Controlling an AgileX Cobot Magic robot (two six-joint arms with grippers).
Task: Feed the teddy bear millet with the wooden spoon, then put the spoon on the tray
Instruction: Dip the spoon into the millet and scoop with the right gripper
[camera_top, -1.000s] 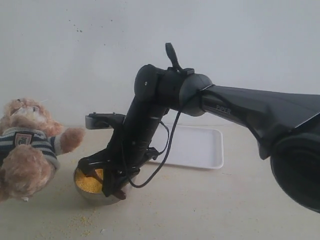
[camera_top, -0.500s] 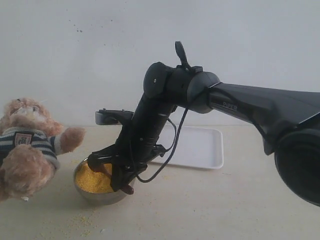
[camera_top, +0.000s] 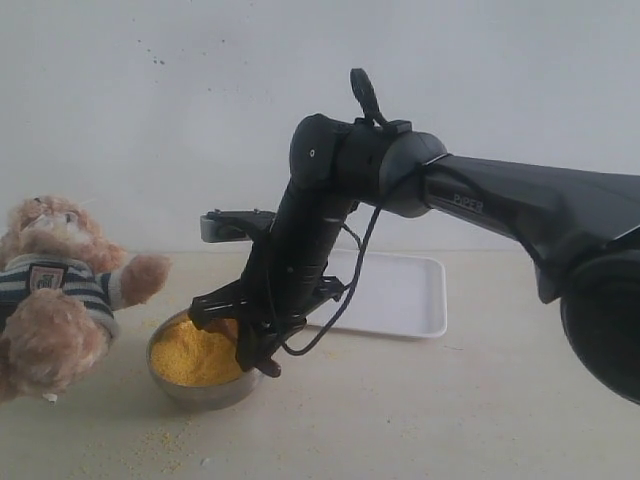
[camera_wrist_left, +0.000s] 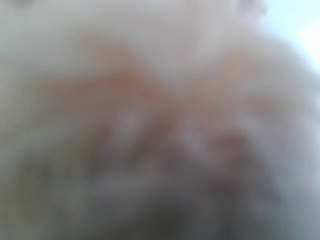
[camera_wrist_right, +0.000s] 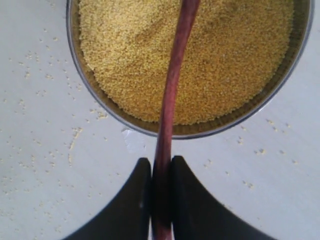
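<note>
- right tool pinching the slim handle of the wooden spoon, just outside the rim of the steel bowl; the handle runs across the millet heaped in that bowl
- teddy bear close beside the bowl, on its left in the exterior view; one paw points towards it
- tray lies flat on the worktop, behind the bowl and to its right
- left tool: cannot tell its state; its wrist view is only a pale furry blur

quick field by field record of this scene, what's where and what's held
right gripper: shut on handle of dark reddish-brown wooden spoon
spoon: crosses rim of round steel bowl, over fine yellow millet
fluffy light-brown teddy bear: striped shirt, left of bowl
flat white rectangular tray: behind bowl, partly hidden
left gripper: not visible, its view blurred
</note>
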